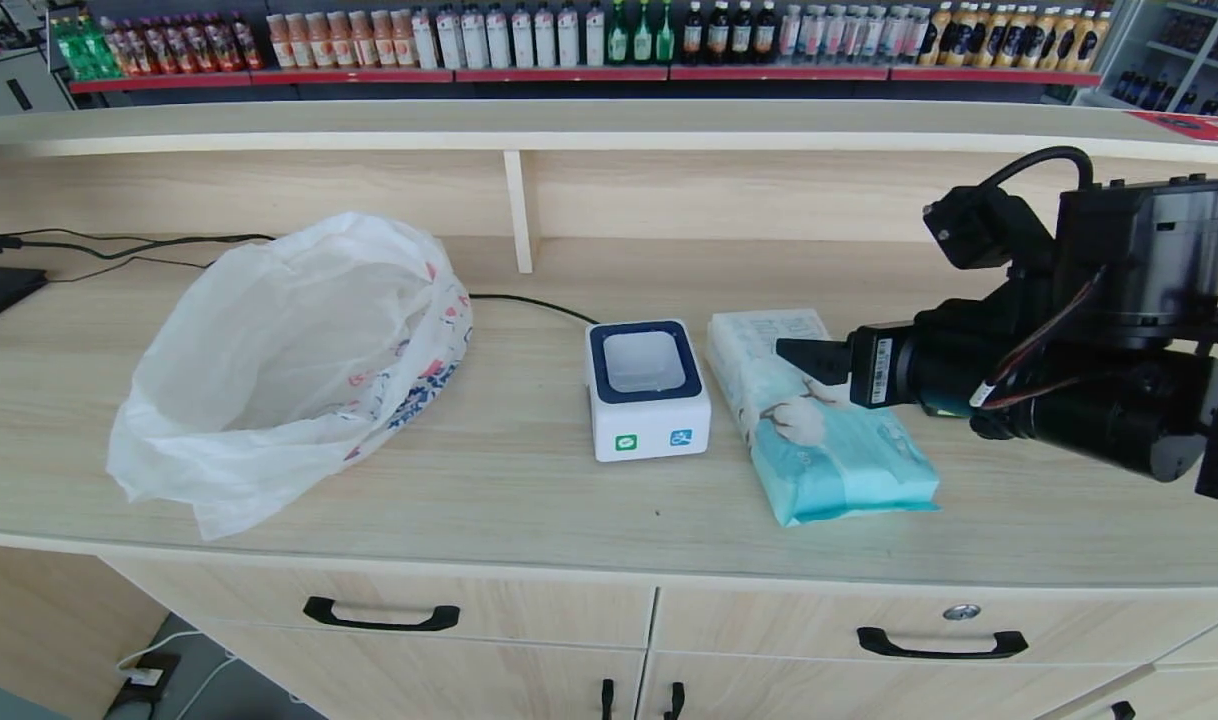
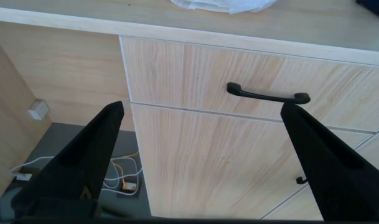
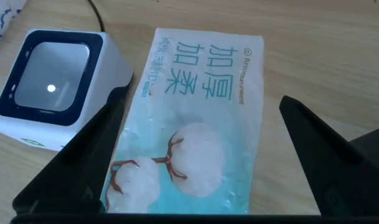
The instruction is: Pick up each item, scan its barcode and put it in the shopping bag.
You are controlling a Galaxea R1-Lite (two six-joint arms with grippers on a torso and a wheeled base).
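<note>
Wooden counter: the scanner stands just beside the tissue pack on its left, and the white shopping bag lies farther left with its mouth open, a black cable trailing behind. Bare counter runs from the pack to the front edge and between scanner and bag; a raised ledge bounds the back. The right gripper hangs over the pack, jaws spread wide and empty; the left gripper, jaws equally wide and empty, faces the drawer front near its black handle, below the counter edge.
</note>
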